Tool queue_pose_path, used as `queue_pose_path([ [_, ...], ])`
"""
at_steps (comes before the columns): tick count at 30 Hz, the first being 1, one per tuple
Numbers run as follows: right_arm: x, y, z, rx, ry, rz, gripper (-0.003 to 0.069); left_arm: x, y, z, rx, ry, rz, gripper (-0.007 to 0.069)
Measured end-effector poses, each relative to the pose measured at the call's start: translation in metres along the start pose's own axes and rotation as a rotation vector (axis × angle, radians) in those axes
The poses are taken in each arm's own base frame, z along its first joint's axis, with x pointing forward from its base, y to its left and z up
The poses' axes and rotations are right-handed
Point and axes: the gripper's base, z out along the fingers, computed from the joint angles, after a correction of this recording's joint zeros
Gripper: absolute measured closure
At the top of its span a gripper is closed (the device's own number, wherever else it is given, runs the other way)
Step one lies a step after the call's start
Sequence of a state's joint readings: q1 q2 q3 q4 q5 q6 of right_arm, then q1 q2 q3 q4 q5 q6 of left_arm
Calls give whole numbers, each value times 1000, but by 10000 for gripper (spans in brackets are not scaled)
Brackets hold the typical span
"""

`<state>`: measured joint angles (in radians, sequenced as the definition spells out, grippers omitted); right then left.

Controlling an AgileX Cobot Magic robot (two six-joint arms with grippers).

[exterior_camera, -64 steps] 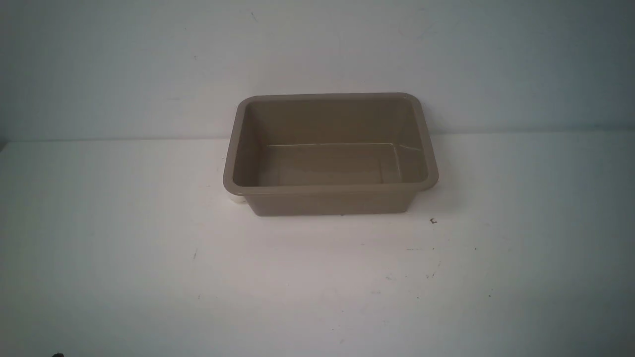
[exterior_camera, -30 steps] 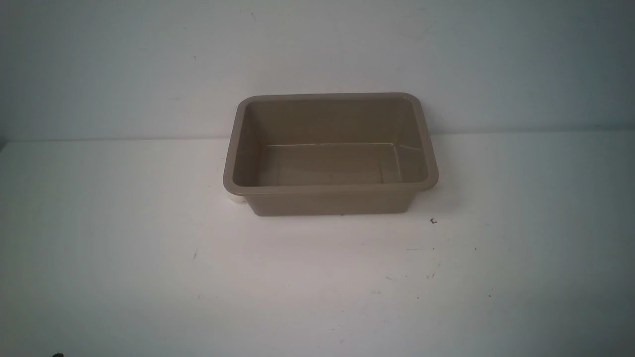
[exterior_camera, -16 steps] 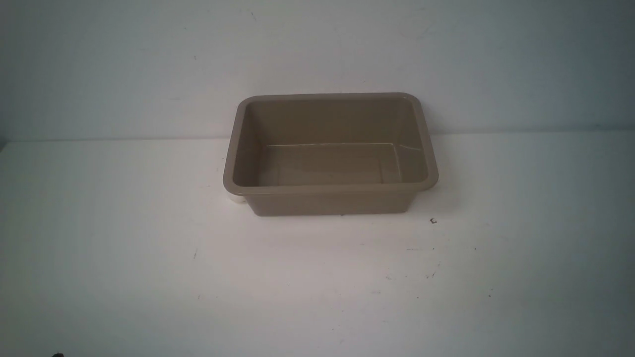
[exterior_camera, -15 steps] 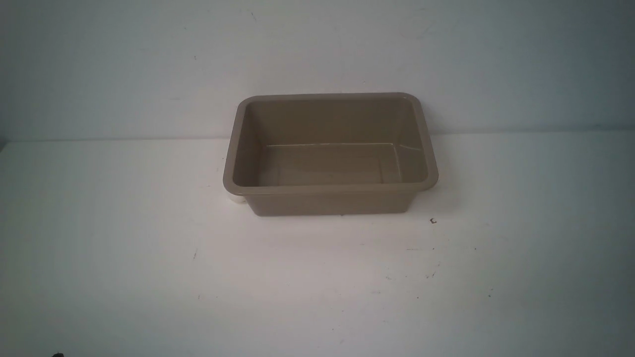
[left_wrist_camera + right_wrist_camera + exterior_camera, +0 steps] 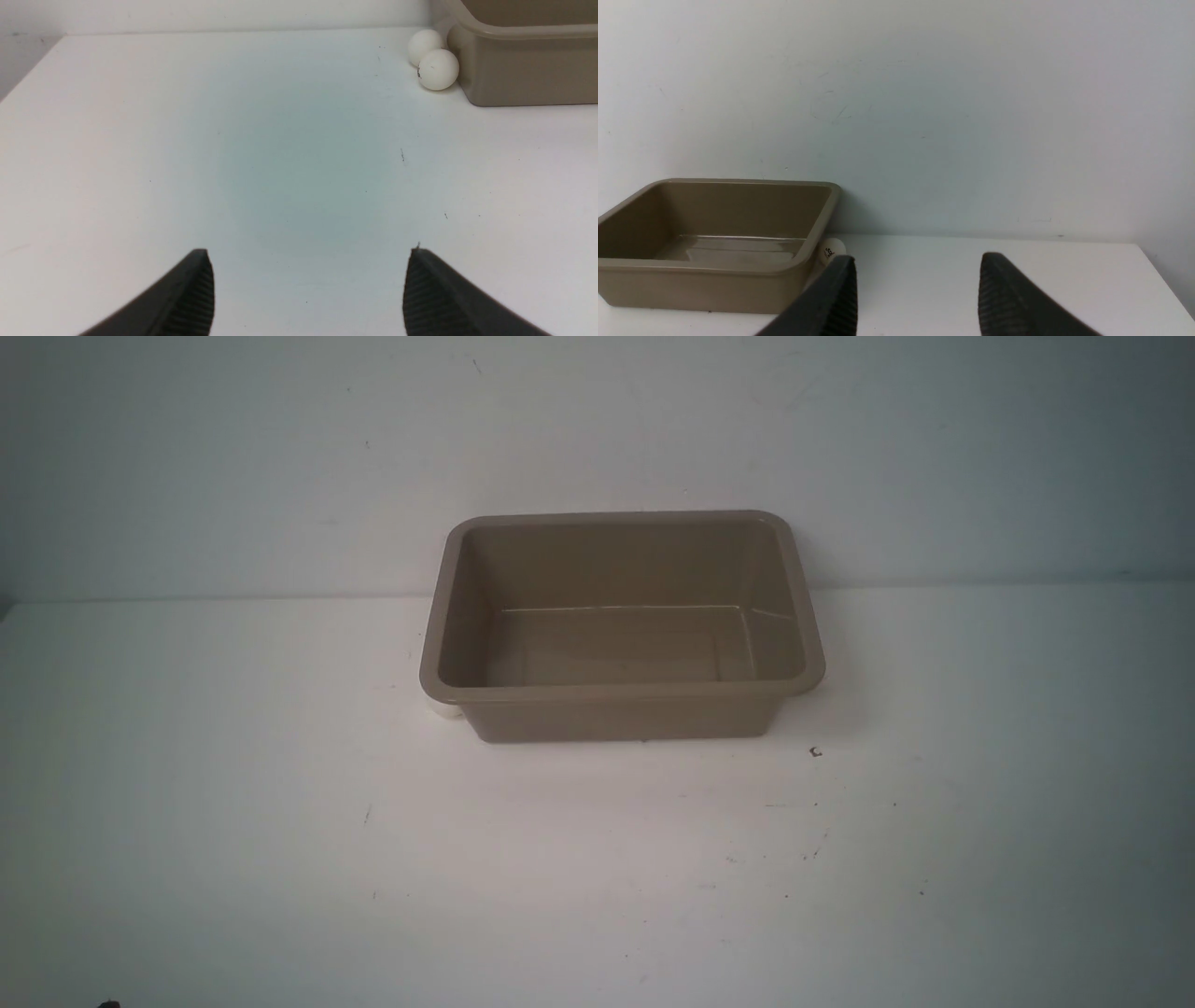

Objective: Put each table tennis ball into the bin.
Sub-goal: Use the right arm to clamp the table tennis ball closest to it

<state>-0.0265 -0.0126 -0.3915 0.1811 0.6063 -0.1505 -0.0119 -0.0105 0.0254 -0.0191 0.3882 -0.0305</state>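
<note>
**Front view.** The bin [image 5: 616,692] sits on the white tabletop [image 5: 280,821], towards its far side, with the long side facing the camera and the back rim in front of the pale wall [image 5: 280,457]. It is upright, and its taupe floor is glossy. A white sliver, the corner ball [image 5: 445,711], peeks out under the rim at the bin's left front corner (mostly hidden by the rim, so contact cannot be judged). A few dark specks lie on the tabletop in front of the bin and to its right.

**Left wrist view.** The left tool [image 5: 308,252] has its two dark ribbed fingers [image 5: 191,298] spread wide, with only bare tabletop between them. Well ahead of the tips, two table tennis balls rest on the tabletop against a rounded corner of the bin. The near ball [image 5: 438,69] carries a small dark mark and touches the far ball [image 5: 424,45]. Both sit tucked under the flared rim, right at the bin's wall.

**Right wrist view.** The right tool [image 5: 917,257] has its fingers parted by a clear gap, narrower than the left tool's, with nothing pinched between them. The printed ball [image 5: 831,249], white with a dark print, lies on the tabletop just beside the bin's corner (partly hidden by one finger and the rim).
</note>
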Motion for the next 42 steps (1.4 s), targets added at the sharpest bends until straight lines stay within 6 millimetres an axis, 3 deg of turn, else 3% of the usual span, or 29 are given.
queue_pose_path([
  [8,0,0,0,-4,-1,7,324,0,-1,0,10,0,-37,134],
  [15,1,3,0,-36,8,56,324,-7,-5,0,62,-74,-221,134],
  [27,8,5,0,-58,83,-73,324,-21,-6,-3,123,-226,-462,134],
  [31,8,5,-1,-60,86,-94,324,-24,-7,-4,128,-213,-422,134],
  [42,8,6,-1,-74,83,-75,324,-55,-13,-10,139,-147,-222,134],
])
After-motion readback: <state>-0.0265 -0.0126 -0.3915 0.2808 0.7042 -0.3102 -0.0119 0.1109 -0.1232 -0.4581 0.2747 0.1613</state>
